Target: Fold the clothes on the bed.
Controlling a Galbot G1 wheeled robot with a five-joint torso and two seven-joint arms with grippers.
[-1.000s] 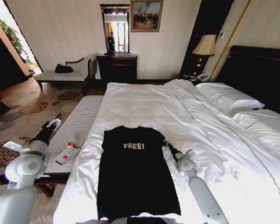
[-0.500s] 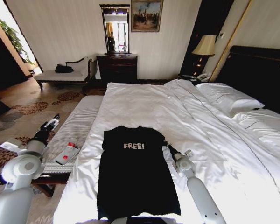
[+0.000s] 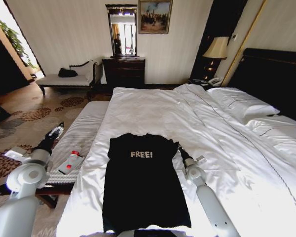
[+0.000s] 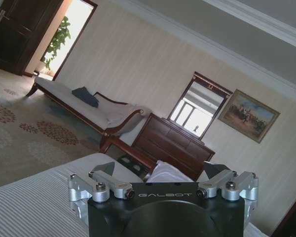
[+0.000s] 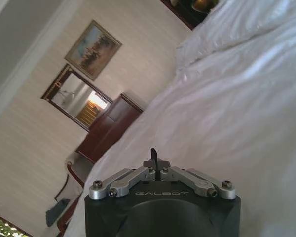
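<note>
Head view gives us the whole scene, so we start with the biggest thing: one bed (image 3: pixel 187 118), its white duvet rumpled, two white pillows (image 3: pixel 241 104) up by the dark headboard (image 3: pixel 276 74). Beside its left edge stands one striped bench (image 3: pixel 81 131) with a single white bottle (image 3: pixel 70 162) lying on it. Next in size comes the one black T-shirt (image 3: pixel 140 185), spread flat on the near part of the duvet with its white lettering facing up and its sleeves not yet turned in, so it still reads as a T-shirt.

We judge the shirt light, limp and not fragile; it will sag and drag wherever it is lifted, and the smooth duvet beneath may slide or bunch with it. The collar-end corners or the hem corners look like the sensible places to pinch, taking only the shirt's cloth and not the bedding.

Smallest are our two hands. The right hand (image 3: pixel 177 147) lies low on the duvet just beside the shirt's right shoulder edge; the right wrist view shows its jaws clenched together, and they seem to pinch the shirt's cloth. The left hand (image 3: pixel 56 130) hovers off the bed over the bench, jaws spread and released.
</note>
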